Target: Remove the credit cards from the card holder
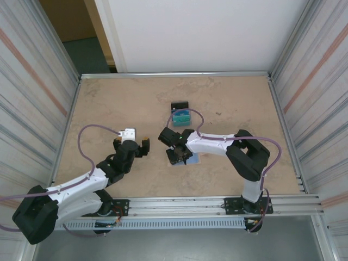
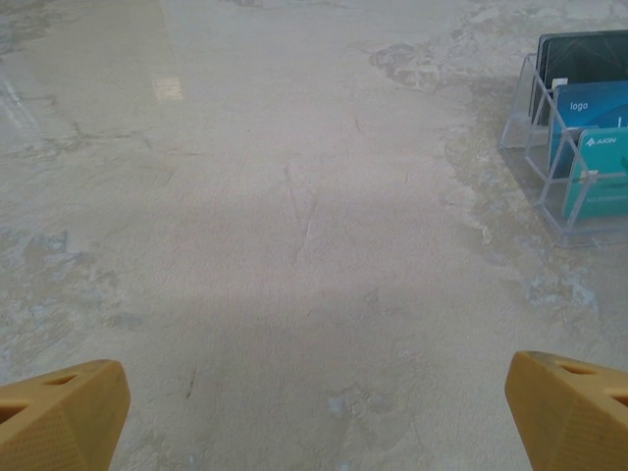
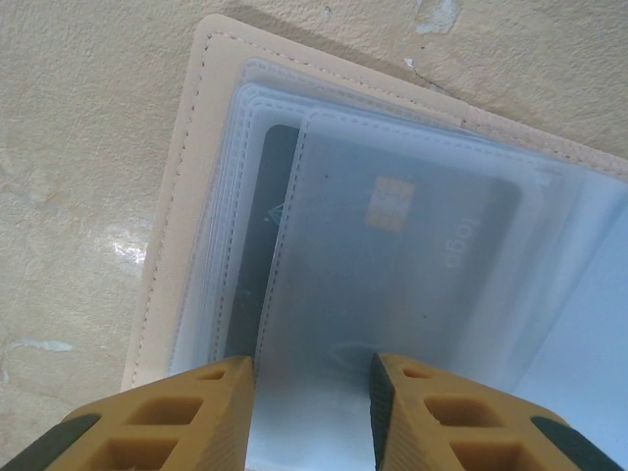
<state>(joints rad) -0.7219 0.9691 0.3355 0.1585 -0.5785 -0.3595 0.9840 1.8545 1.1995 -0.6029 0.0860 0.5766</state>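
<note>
Card holder: the tan card holder [image 3: 167,245] lies open and flat near the middle of the table [image 1: 109,103], a little toward the near edge, under the right end effector [image 3: 312,392].
Contents: clear plastic sleeves [image 3: 255,108] are fanned over the lining. The top one holds a grey-looking credit card [image 3: 392,255] with a gold chip and the word "logo". A darker card [image 3: 270,226] sits in a sleeve beneath.
Right end effector: its fingers stand part-way apart with a narrow gap, straddling the near edge of the top sleeve. Nothing looks pinched yet.
Left end effector: the left end effector [image 2: 314,412] is spread wide above bare table, left of the holder.
Rack: a clear acrylic rack [image 2: 530,147] toward the far edge from the holder carries a black card [image 2: 579,59], a blue card [image 2: 599,108] and a teal card [image 2: 603,172], all upright.
Handling: the card is probably light, stiff and slick. The sleeve film looks soft and clingy, and the holder is light enough to drag along.
Where to grip: likely the card's short edge at the sleeve mouth, though I cannot tell which side that is. The holder probably needs pinning by the other arm.
</note>
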